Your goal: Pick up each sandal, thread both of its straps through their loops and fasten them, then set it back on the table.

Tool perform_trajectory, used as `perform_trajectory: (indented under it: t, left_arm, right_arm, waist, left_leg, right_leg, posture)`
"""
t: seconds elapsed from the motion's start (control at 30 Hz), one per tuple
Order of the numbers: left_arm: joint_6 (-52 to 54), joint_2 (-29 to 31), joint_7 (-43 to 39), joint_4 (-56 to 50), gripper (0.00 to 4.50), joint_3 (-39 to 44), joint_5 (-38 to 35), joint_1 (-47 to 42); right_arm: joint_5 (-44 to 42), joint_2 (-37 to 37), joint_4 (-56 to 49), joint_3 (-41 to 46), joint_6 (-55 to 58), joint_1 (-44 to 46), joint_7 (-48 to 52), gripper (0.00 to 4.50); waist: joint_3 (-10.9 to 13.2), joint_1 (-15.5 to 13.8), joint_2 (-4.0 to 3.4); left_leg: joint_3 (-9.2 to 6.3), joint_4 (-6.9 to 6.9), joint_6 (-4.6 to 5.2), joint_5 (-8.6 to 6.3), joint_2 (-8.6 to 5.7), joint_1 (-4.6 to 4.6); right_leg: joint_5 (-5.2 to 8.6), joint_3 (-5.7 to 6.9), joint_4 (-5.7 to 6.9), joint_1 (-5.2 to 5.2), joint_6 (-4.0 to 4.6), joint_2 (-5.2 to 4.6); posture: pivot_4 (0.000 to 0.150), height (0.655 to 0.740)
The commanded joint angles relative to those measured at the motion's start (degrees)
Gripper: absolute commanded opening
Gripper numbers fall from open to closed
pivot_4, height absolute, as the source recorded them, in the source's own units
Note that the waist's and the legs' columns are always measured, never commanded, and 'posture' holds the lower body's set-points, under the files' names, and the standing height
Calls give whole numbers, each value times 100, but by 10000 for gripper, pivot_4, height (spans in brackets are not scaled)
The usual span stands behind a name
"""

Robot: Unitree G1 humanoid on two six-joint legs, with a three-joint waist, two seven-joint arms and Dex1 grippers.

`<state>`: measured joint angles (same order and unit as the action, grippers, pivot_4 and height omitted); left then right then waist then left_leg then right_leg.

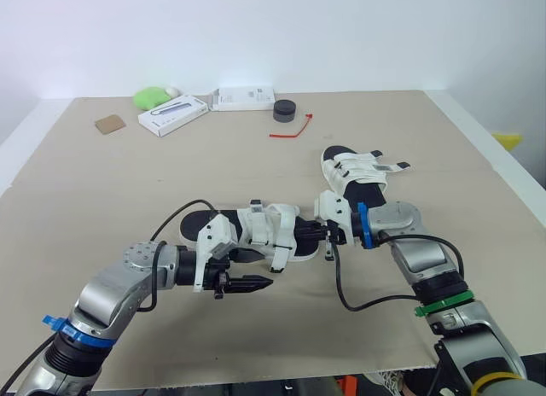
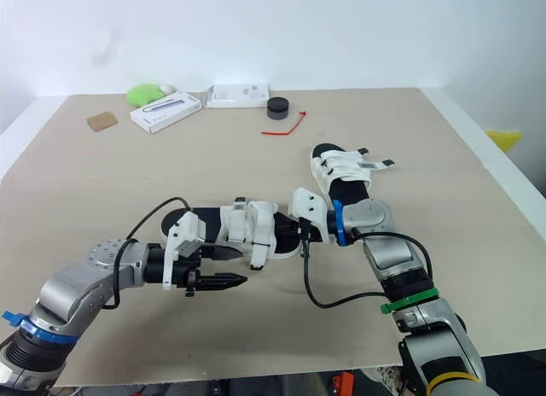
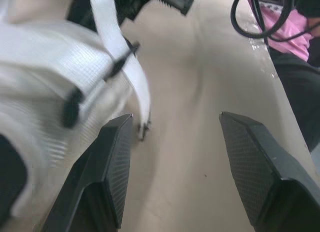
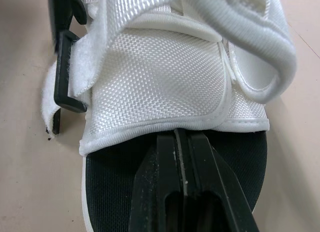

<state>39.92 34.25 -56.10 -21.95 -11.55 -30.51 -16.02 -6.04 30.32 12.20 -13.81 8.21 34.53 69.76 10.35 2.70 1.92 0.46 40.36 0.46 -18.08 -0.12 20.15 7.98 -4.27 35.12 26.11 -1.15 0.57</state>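
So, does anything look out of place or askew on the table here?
The near sandal has a white strap hanging loose over its side, unfastened, by the open left tool. The far sandal shows strap ends sticking out sideways. A red tie lies loose beyond.

You're looking at a sandal (image 1: 256, 234) whose straps (image 4: 175, 77) are white woven cloth, coarse and matt, over a black, finely textured footbed (image 4: 109, 192). The left end effector (image 3: 175, 123) has matt black pads (image 3: 116, 167) with cross-hatched grip. The worktop (image 1: 102, 191) is smooth, matt board.
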Motion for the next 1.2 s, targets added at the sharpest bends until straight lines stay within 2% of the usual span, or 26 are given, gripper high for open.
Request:
perform_trajectory:
  t: [0.03,0.47,0.8,0.9,0.93,0.97,1.03,1.2]
  left_arm:
    - [65,-7,10,-37,28219,-58,-32,-80]
    - [43,-385,-5,423,28219,-405,101,-529]
    - [124,-444,-273,608,28219,-527,7,-672]
    - [146,-455,-362,642,20160,-540,-35,-695]
    - [147,-460,-393,653,14154,-541,-39,-704]
    - [147,-464,-415,661,10646,-541,-39,-710]
    - [148,-451,-470,676,639,-542,-46,-722]
    - [253,-248,-743,508,127,-512,-180,-667]
  right_arm:
    - [13,28,-53,-41,-1,37,12,0]
    - [27,18,-40,-34,8,54,-12,0]
    - [28,34,-71,-22,29,37,-20,0]
    - [31,30,-63,-24,29,46,-23,0]
    - [31,27,-58,-23,30,51,-27,0]
    - [31,24,-56,-21,30,54,-30,0]
    - [32,24,-53,-21,29,59,-31,0]
    - [26,54,-83,-9,33,32,-20,0]
  waist:
    - [0,0,0]
    - [0,-1,0]
    - [0,5,0]
    - [0,5,0]
    - [0,5,0]
    - [0,5,0]
    - [0,5,0]
    - [0,5,0]
  left_leg:
    - [0,0,0,0,0,0]
    - [0,0,0,0,-1,0]
    - [2,0,0,0,-1,-1]
    - [2,0,0,0,0,-1]
    - [2,0,0,0,0,-1]
    - [2,0,0,0,0,0]
    - [2,0,0,0,-1,-1]
    - [2,0,0,0,0,-1]
  right_leg:
    - [0,0,0,0,0,1]
    - [0,0,0,-2,0,0]
    - [-1,-2,0,-2,-1,1]
    - [-1,-2,0,-2,-1,2]
    - [-1,-2,0,-2,-1,2]
    - [-1,-2,0,-2,-1,2]
    - [-1,-3,0,-2,-1,1]
    - [-1,-2,0,-2,-1,2]
  posture:
    - [1500,7400]
    - [1500,7400]
    - [1500,7400]
    - [1500,7400]
    - [1500,7400]
    - [1500,7400]
    - [1500,7400]
    - [1500,7400]
